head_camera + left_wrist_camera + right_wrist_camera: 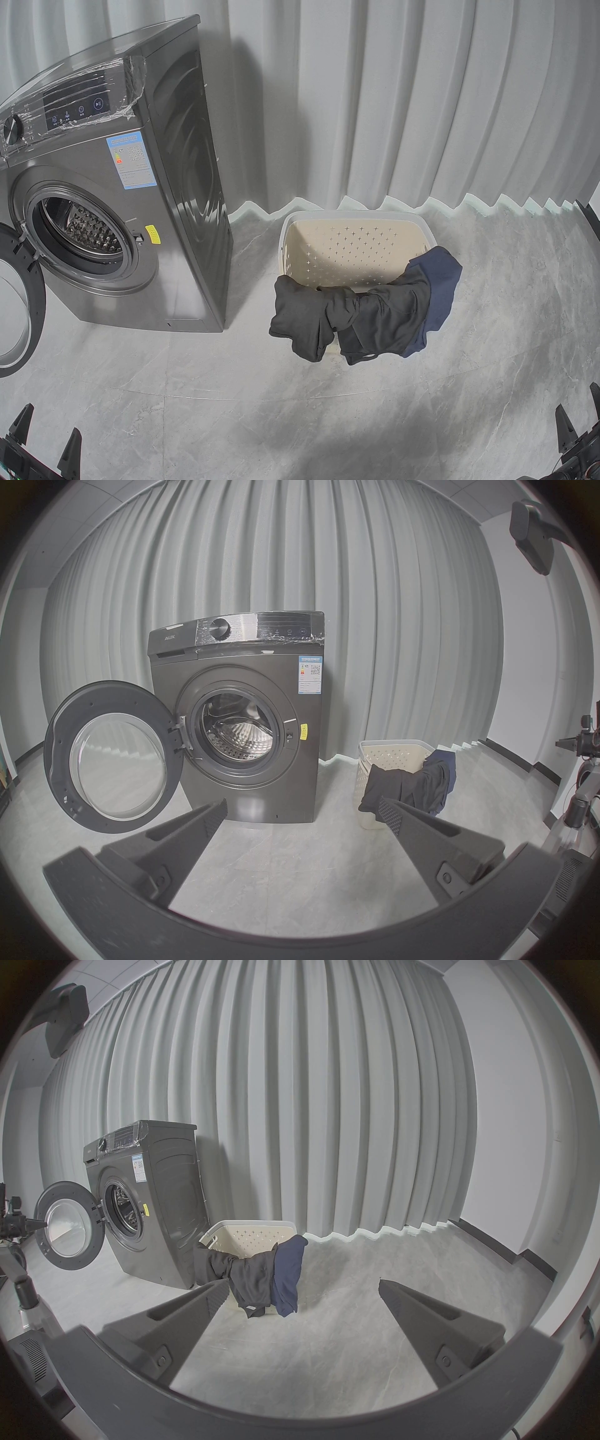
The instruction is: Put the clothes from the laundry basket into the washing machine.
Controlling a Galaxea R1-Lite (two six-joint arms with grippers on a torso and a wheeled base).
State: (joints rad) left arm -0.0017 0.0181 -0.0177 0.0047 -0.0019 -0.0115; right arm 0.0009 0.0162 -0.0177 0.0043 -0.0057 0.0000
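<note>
A cream laundry basket (356, 240) (390, 755) (247, 1237) stands on the floor by the curtain. Dark grey clothes (350, 315) (403, 787) (240, 1272) and a navy garment (440, 281) (286, 1269) hang over its near rim. Left of it stands the grey washing machine (125, 187) (244, 711) (147, 1191), its round door (15, 306) (112, 758) (65, 1225) swung open, its drum (84, 231) bare. My left gripper (45, 437) (300, 811) is open, low at the near left, far from the basket. My right gripper (581, 415) (300, 1291) is open at the near right.
A pleated white curtain (406, 94) runs behind the machine and basket. Grey marbled floor (281, 412) lies between me and them. A dark baseboard (500, 1244) lines the wall at the right.
</note>
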